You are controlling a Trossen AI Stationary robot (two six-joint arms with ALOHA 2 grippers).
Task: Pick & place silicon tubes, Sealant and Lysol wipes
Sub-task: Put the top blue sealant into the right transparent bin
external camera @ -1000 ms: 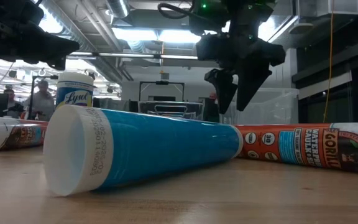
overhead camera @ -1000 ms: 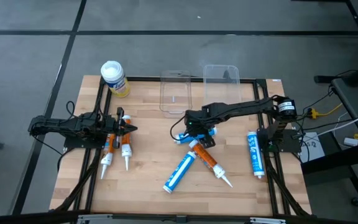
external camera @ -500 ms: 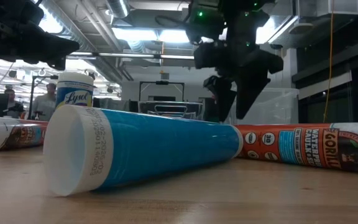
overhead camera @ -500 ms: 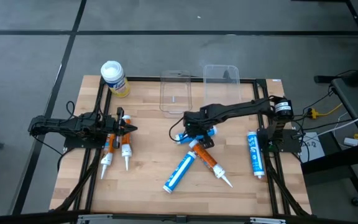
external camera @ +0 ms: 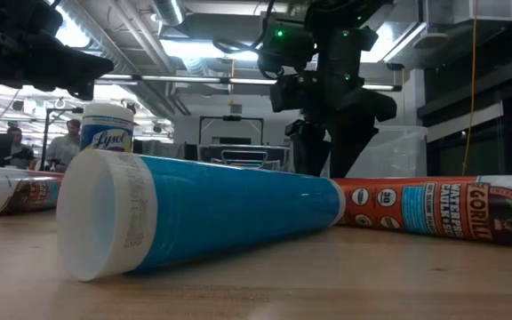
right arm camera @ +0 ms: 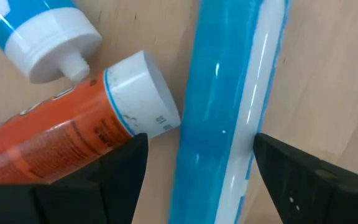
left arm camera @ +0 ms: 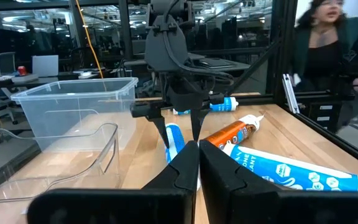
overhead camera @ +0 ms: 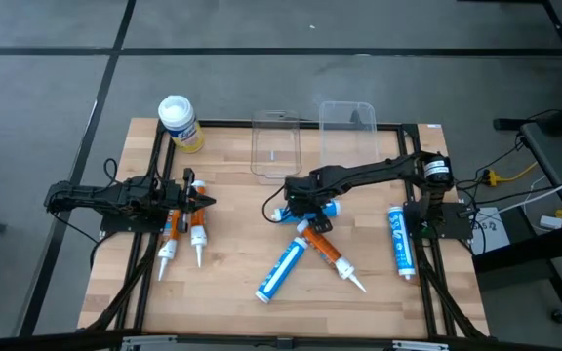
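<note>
wooden table (overhead camera: 232, 292), lysol wipes (external camera: 106, 130), gorilla tube (external camera: 434, 208), right pincer (overhead camera: 299, 207) spread, left pincer (overhead camera: 203, 202) closed empty

Blue tube (right arm camera: 229, 106) between the right gripper's fingers: both ends cut off in the right wrist view. Orange tube (external camera: 438, 207), low view: far end cropped by the frame edge. Lysol wipes (external camera: 106, 130): lower body hidden behind the large blue tube (external camera: 203, 210).
</note>
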